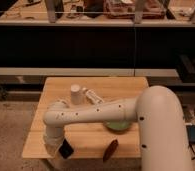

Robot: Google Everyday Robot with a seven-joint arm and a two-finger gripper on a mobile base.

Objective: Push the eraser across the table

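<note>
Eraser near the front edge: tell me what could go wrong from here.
The eraser sits at the table's front edge, right by the gripper; a push angled forward could send it off.
A push to the right would likely run it into the red-brown object lying along the same edge.
The arm reaches over the green bowl and close to the white cup; a wide sweep might knock them.
</note>
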